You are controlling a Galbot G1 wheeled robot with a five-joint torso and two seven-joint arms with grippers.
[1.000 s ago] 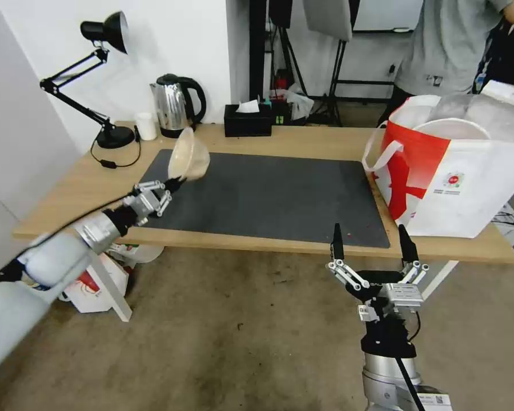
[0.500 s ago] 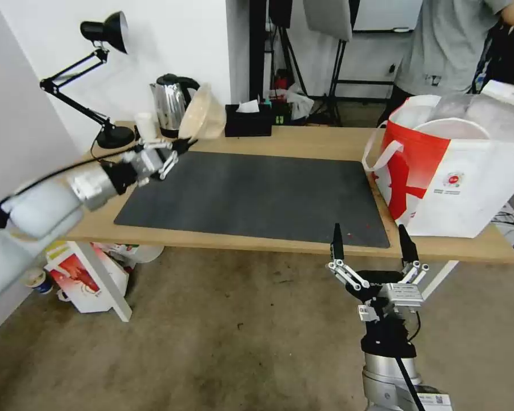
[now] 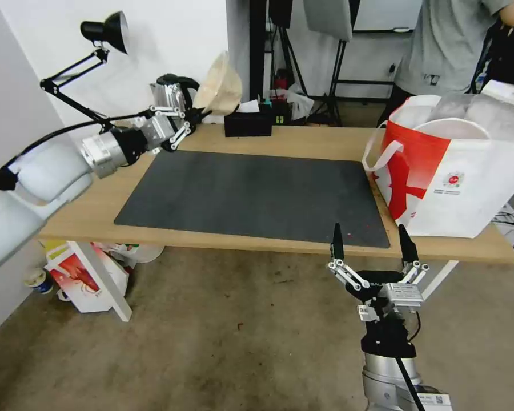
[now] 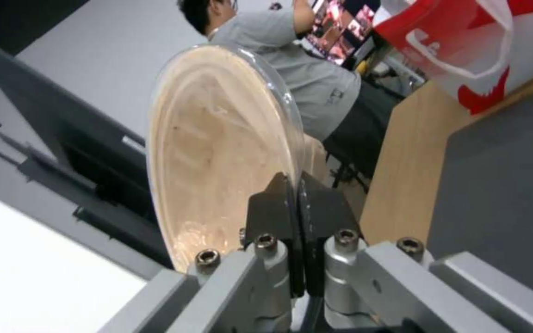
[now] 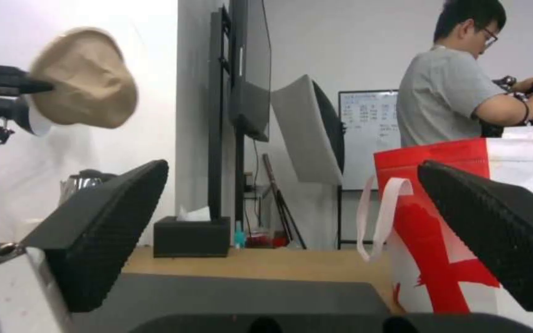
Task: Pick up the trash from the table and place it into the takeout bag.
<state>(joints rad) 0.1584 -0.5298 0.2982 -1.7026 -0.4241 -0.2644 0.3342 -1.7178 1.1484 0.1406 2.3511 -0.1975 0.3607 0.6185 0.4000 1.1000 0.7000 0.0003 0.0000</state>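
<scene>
Beige oval bowl [image 3: 218,84], tilted on edge, rim pinched in left claw [image 3: 195,116], right claw [image 3: 370,244] spread empty

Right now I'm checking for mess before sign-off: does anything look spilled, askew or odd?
The beige bowl is held on edge by its rim in the left gripper, high over the table's far left. A few red specks lie on the mat. The bag stands upright; the right gripper waits open.
</scene>
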